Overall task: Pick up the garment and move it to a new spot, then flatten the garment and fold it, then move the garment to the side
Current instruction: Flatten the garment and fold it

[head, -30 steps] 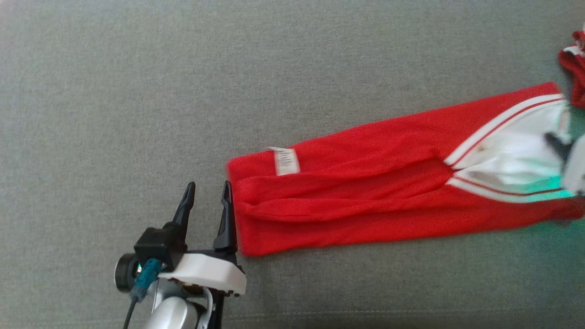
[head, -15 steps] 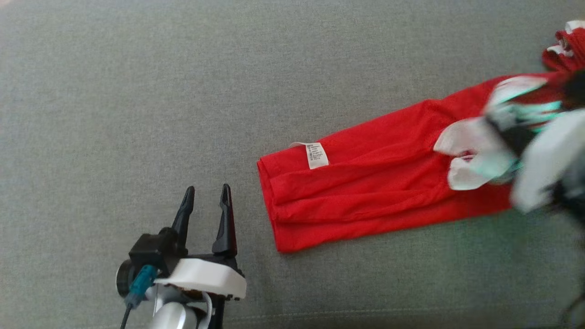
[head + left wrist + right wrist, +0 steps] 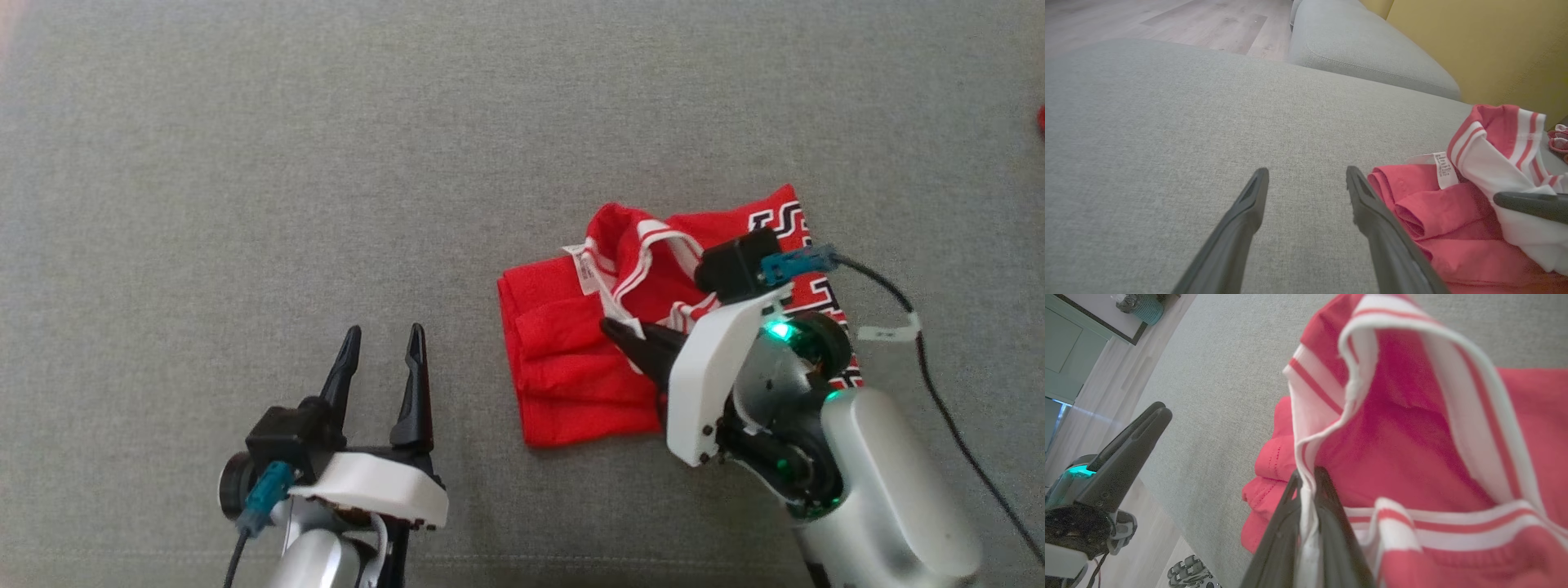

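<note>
The garment (image 3: 571,359) is red with white-striped trim and lies on the grey cushion, its patterned end doubled back over the plain red part. My right gripper (image 3: 622,333) points left over it, shut on the white-striped hem, which rises in a loop above the fold. In the right wrist view the gripper (image 3: 1306,479) pinches that hem, with the garment (image 3: 1412,445) spread behind it. My left gripper (image 3: 384,353) stands open on bare cushion just left of the garment's folded edge. In the left wrist view the gripper (image 3: 1306,179) is empty, the garment (image 3: 1437,220) at its right.
The grey sofa cushion (image 3: 326,163) spreads wide to the left and back. A seam runs along its front edge (image 3: 531,563). Another red item (image 3: 1042,119) sits at the far right. A yellow backrest (image 3: 1474,45), a second grey cushion (image 3: 1363,49) and wood floor (image 3: 1188,20) lie beyond.
My right gripper has carried the striped end of the garment leftward over the red part, doubling the long strip into a shorter stack. The left gripper has stayed open in place.
</note>
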Controlling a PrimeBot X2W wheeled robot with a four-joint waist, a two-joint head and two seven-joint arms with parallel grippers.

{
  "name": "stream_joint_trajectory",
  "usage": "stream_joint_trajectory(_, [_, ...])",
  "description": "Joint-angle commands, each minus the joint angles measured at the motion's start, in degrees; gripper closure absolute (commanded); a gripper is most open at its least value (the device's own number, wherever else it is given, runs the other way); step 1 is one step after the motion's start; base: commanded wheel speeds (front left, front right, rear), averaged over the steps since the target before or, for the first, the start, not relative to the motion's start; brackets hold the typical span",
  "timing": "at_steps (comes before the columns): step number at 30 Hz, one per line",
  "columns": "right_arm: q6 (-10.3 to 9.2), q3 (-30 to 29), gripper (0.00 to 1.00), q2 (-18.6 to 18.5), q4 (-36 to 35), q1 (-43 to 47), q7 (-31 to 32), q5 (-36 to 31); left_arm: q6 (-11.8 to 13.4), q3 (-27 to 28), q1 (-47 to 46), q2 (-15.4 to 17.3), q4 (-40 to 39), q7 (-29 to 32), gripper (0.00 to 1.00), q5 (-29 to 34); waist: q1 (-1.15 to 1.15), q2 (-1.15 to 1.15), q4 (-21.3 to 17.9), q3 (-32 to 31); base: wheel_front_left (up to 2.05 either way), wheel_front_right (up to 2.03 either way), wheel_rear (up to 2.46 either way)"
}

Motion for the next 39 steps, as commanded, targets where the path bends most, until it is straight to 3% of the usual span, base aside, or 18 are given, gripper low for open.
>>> stream_joint_trajectory(1, [0.39, 1.72, 1.00, 1.42, -0.94, -0.19, -1.65, -0.12, 0.19, 1.57, -0.48, -0.34, -1.32, -0.70, 0.00, 0.37, 0.00, 0.00, 0.60, -0.42, 0.00, 0.00, 0.00])
stream_joint_trajectory(14, [0.39, 5.64, 1.00, 1.87, 6.51, -3.87, -9.86, 5.61, 0.07, 0.67, 0.27, -0.43, 0.60, -0.70, 0.00, 0.68, 0.00, 0.00, 0.92, -2.73, 0.00, 0.00, 0.00])
stream_joint_trajectory(15, [0.39, 6.16, 0.63, 1.87, 6.96, -3.88, -10.02, 6.31, 0.11, 0.69, 0.42, -0.43, 0.74, -0.70, 0.00, 0.63, 0.00, 0.00, 0.84, -2.98, 0.00, 0.00, 0.00])
stream_joint_trajectory(16, [0.39, 6.71, 0.00, 1.87, 7.16, -3.79, -10.21, 7.48, 0.18, 0.78, 0.60, -0.43, 0.86, -0.70, 0.00, 0.58, 0.00, 0.00, 0.68, -3.28, 0.00, 0.00, 0.00])
stream_joint_trajectory(22, [0.39, 6.11, 0.00, 1.88, 4.87, -2.09, -13.75, 12.76, 0.51, 1.93, 2.14, -0.43, 1.37, -0.70, 0.00, 0.59, 0.00, 0.00, -1.08, -5.96, 0.00, 0.00, 0.00])
stream_joint_trajectory(26, [0.39, 1.63, 0.00, 1.88, 0.28, 0.33, -16.57, 13.71, 0.60, 2.99, 3.07, -0.32, 1.05, -0.70, 0.00, 0.96, 0.00, 0.00, -2.62, -8.56, 0.00, 0.00, 0.00])
stream_joint_trajectory(33, [0.39, -11.30, 0.00, 1.40, -6.94, 6.12, -20.16, 5.78, 0.55, 4.39, 5.31, -0.22, 0.64, -0.70, 0.00, 1.33, 0.00, 0.00, -4.57, -12.70, 0.00, 0.00, 0.00])
stream_joint_trajectory(39, [0.39, -16.40, 0.00, -4.58, -5.78, 11.90, -29.91, -5.76, 0.15, 4.80, 6.94, -0.26, 0.26, -0.70, 0.00, 1.71, 0.00, 0.00, -4.70, -15.19, 0.00, 0.00, 0.00])
